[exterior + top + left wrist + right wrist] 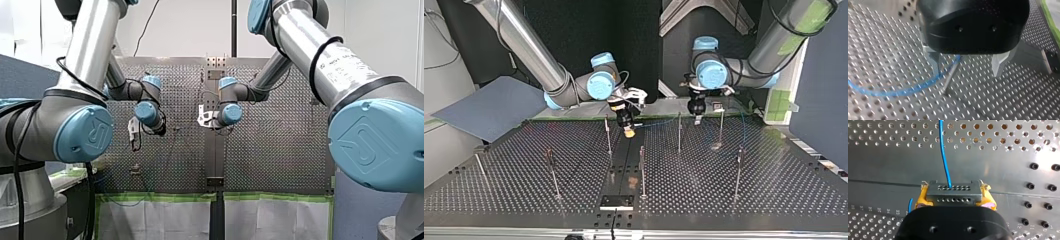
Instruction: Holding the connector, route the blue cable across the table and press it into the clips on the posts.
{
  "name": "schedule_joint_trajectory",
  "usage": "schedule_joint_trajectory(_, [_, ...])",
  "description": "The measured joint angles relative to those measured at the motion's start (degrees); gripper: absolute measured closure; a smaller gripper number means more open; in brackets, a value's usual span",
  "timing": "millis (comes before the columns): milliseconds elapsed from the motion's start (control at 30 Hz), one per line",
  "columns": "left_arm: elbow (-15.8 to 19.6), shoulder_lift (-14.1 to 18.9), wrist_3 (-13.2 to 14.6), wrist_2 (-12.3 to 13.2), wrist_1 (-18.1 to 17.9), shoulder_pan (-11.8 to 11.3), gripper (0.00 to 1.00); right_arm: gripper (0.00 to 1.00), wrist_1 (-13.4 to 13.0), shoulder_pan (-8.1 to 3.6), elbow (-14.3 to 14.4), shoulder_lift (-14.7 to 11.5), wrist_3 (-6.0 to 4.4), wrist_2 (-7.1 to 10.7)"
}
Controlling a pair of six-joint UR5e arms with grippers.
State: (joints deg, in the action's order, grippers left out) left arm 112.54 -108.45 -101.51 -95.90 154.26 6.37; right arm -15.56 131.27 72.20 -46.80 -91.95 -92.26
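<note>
Currently, I see my right gripper clenched on the grey connector between yellow pads, blue cable running ahead from it over the perforated table, my left gripper released, metal fingers apart, a thin post between them, cable curving past that post.

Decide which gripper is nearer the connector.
Right. My right gripper clamps the connector between its fingers; my left gripper stands apart, open, near a post further along the blue cable.
</note>
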Motion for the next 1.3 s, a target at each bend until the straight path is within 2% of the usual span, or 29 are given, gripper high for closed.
schedule_joint_trajectory(167, [1.96, 2.70, -1.13, 0.94, -0.81, 0.99, 0.00, 1.00, 0.22, 0.10, -0.02, 0.00, 0.00, 0.12])
schedule_joint_trajectory(533, [4.01, 5.41, -2.18, 1.83, -0.89, 3.90, 0.00, 1.00, 0.34, -0.29, -0.05, -0.05, 0.00, 0.14])
schedule_joint_trajectory(700, [4.28, 5.68, -3.50, 2.58, -2.28, 5.51, 0.00, 1.00, 0.32, -0.38, -0.07, -0.08, 0.00, 0.14])
schedule_joint_trajectory(933, [3.22, 3.76, -5.49, 2.74, -5.05, 7.81, 0.00, 1.00, 0.34, -0.43, -0.12, -0.09, -0.20, 0.14])
schedule_joint_trajectory(1300, [-2.05, -2.64, -7.18, -0.42, -6.00, 10.01, 0.00, 1.00, 0.35, -0.44, -0.17, -0.10, -0.36, 0.14])
